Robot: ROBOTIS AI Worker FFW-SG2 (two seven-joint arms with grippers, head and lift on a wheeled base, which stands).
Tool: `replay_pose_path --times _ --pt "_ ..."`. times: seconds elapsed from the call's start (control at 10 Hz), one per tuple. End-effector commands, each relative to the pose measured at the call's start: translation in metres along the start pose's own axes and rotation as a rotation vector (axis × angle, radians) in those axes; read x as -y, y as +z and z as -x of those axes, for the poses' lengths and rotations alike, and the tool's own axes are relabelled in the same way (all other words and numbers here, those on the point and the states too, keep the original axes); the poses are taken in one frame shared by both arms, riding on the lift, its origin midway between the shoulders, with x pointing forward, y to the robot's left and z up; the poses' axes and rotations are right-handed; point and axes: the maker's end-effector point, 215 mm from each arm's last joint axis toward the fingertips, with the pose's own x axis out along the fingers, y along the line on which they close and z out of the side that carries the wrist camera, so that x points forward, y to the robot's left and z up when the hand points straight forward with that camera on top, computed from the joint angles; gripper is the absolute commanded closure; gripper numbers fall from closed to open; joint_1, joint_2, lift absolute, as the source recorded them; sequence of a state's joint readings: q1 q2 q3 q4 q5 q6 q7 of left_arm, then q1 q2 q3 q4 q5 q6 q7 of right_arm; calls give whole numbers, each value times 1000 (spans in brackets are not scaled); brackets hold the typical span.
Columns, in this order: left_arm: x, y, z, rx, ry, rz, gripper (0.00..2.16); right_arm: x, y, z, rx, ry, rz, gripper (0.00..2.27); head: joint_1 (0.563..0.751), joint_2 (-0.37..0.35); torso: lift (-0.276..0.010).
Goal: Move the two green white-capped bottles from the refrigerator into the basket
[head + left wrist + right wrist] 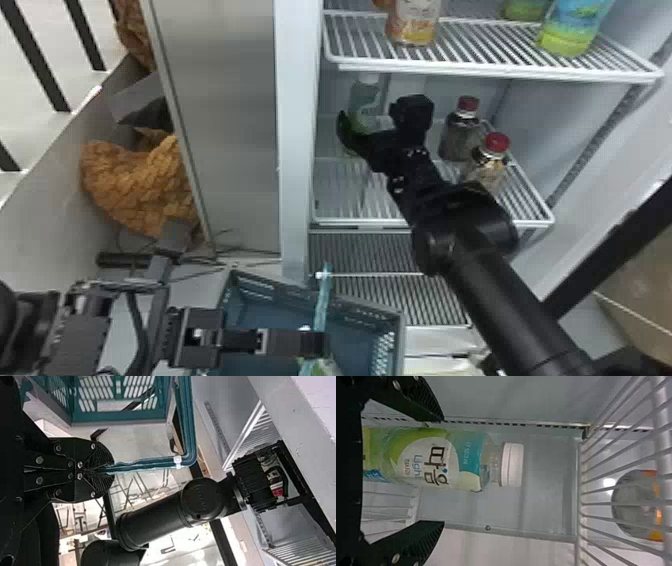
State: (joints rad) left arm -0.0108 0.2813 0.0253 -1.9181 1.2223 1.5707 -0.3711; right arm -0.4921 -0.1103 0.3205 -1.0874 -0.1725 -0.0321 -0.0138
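In the head view, my right gripper (375, 125) is inside the refrigerator on the middle shelf, open, with a green white-capped bottle (368, 95) at its fingers. The right wrist view has this bottle (427, 457) lengthwise between the spread fingers of my right gripper (443, 470), with a gap to the lower finger. My left gripper (322, 344) is over the blue basket (270, 317), and a green-and-white item (325, 369) partly shows below it. In the left wrist view, my left gripper (109, 470) is shut on nothing, by the teal rim (150, 463) of the basket.
Two red-capped bottles (460, 132) (487, 162) stand on the same shelf, right of my right gripper. The upper wire shelf (475, 67) holds an orange-labelled bottle (415, 22) and a blue-green one (572, 27). The refrigerator's side edge (295, 150) rises behind the basket.
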Motion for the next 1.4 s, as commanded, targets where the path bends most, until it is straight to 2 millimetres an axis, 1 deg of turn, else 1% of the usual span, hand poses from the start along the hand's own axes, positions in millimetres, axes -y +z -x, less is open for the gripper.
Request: replay_pose_path --times 0.0,0.1,0.4,0.5,0.7,0.8,1.0,1.1,1.2,1.3 --pt "1 0 0 -1 -1 -1 1161 -2 -1 -2 -4 5 -1 460 695 -116 -263" --pt "0 0 0 -1 0 -1 1161 -4 -2 -2 -5 9 -10 871 695 -115 -263" --pt "0 1 0 1 -1 1 1159 -4 -3 -2 -8 8 -16 866 695 -113 -263" --pt "1 1 0 1 -1 -1 1161 -4 -2 -2 -3 8 -18 866 695 -112 -263" --pt "1 0 0 0 -3 1 1159 -11 6 2 25 18 -30 866 695 -111 -263" --pt "0 -1 1 1 -3 3 1161 -14 9 6 38 23 -34 866 695 -108 -263" --pt "0 -2 2 3 -5 8 1161 -13 8 17 49 32 -54 866 695 -102 -263" --pt "0 -3 2 2 -7 10 1161 -14 10 26 60 39 -63 866 695 -103 -263" --pt "-1 -4 2 1 -6 13 1161 -11 12 35 58 36 -69 866 695 -105 -263" --pt "0 -5 2 -1 -6 13 1161 -7 19 46 68 31 -67 866 695 -108 -263"
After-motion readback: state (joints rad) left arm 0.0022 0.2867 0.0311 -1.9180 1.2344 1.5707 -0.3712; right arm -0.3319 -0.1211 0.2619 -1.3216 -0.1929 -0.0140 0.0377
